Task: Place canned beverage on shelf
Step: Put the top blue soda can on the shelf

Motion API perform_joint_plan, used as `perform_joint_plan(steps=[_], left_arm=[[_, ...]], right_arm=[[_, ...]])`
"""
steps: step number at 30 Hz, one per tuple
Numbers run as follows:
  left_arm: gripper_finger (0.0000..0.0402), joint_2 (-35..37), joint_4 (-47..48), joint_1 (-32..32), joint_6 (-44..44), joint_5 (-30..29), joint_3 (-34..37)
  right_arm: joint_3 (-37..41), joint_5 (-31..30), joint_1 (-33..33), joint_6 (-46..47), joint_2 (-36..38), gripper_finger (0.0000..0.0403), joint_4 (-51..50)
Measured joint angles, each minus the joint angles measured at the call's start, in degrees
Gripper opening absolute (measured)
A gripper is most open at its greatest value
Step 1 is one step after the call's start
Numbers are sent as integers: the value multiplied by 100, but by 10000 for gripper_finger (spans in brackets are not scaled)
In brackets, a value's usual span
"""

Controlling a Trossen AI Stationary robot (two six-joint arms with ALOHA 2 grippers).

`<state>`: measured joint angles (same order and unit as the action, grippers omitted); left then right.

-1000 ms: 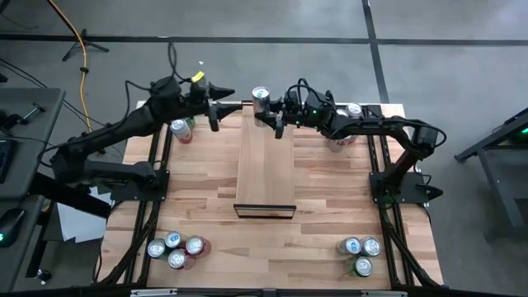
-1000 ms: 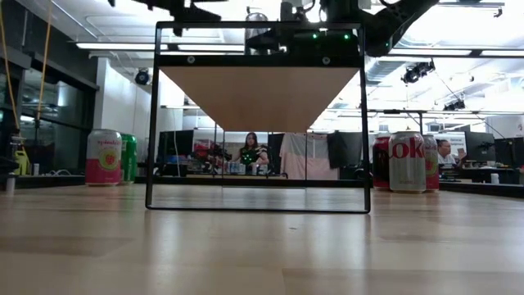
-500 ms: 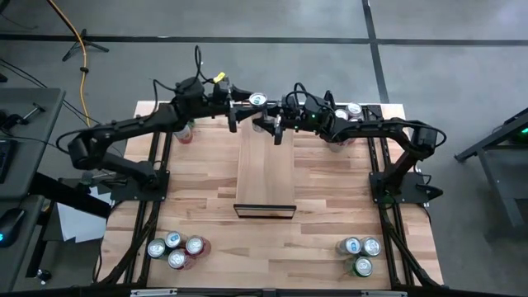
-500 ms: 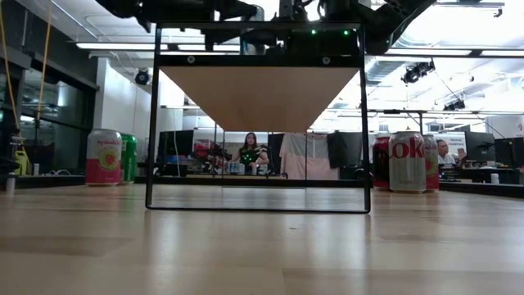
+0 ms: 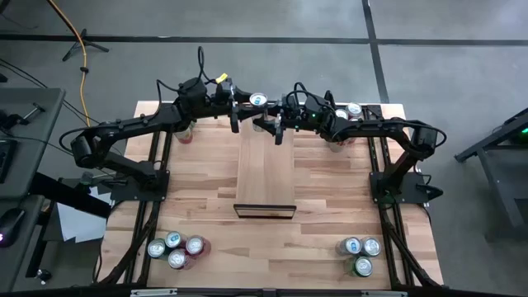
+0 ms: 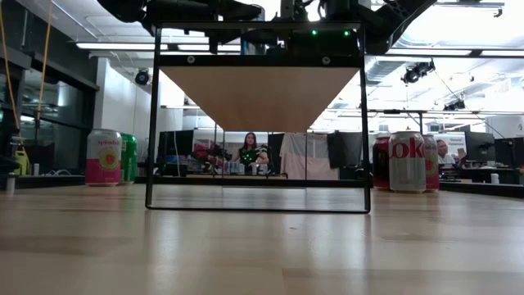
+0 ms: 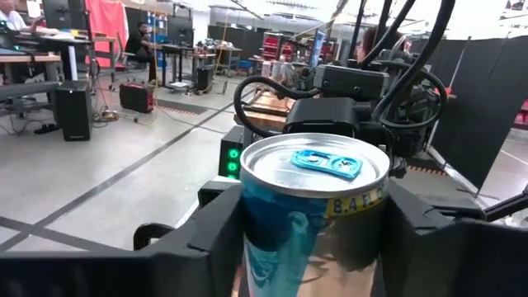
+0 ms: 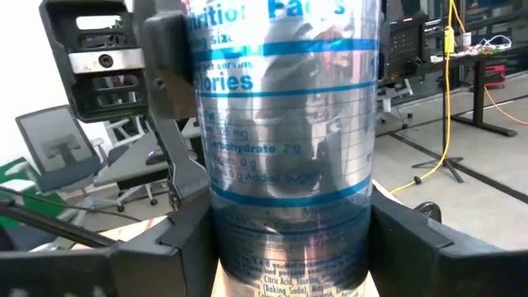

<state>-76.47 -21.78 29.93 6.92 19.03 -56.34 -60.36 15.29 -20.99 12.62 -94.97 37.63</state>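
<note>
A silver and blue can (image 5: 258,100) stands upright over the far end of the pale wood shelf (image 5: 266,165), whose dark frame (image 5: 265,211) is at its near end. My left gripper (image 5: 247,106) comes from the left and my right gripper (image 5: 271,111) from the right; both are shut on the can. The can shows with its blue tab up in the left wrist view (image 7: 313,214) and with its label in the right wrist view (image 8: 289,124). I cannot tell whether the can's base rests on the shelf. My left gripper pinches the can's upper wall (image 7: 247,223), just under the rim, between its two fingers (image 7: 206,247). It comes level from the table's left. The can stands upright. My right gripper pinches the can's lower wall (image 8: 223,239) between its two fingers (image 8: 412,247). It comes level from the table's right. The can stands upright between them.
A pink can (image 6: 103,156) and a green can (image 6: 128,157) stand at the far left, and Coke cans (image 6: 407,161) at the far right. Clusters of cans sit at the near left (image 5: 175,249) and near right (image 5: 360,252). People show in the room behind.
My left gripper has gone toward the table's right, up to the can held by my right gripper, and its fingers now stand on the can's two sides. The can and my right gripper have stayed over the shelf's far end.
</note>
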Motion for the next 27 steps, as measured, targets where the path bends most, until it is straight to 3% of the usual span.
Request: perform_joint_plan(steps=[4,12,16,20,27], left_arm=[[107,-2,-34,16,-24,-11,0],[107,290,254,419,-265,-44,2],[111,582,802,657,-632,-304,2],[113,633,1038,838,-776,-158,29],[113,257,-545,923,-530,-115,756]], right_arm=[[0,9,0,-3,5,243,17],[-13,-70,-141,-32,229,264,-324],[-12,12,-348,-268,549,265,-960],[-11,-28,-573,-396,906,265,-1525],[-10,-26,-704,-374,1411,265,-2094]])
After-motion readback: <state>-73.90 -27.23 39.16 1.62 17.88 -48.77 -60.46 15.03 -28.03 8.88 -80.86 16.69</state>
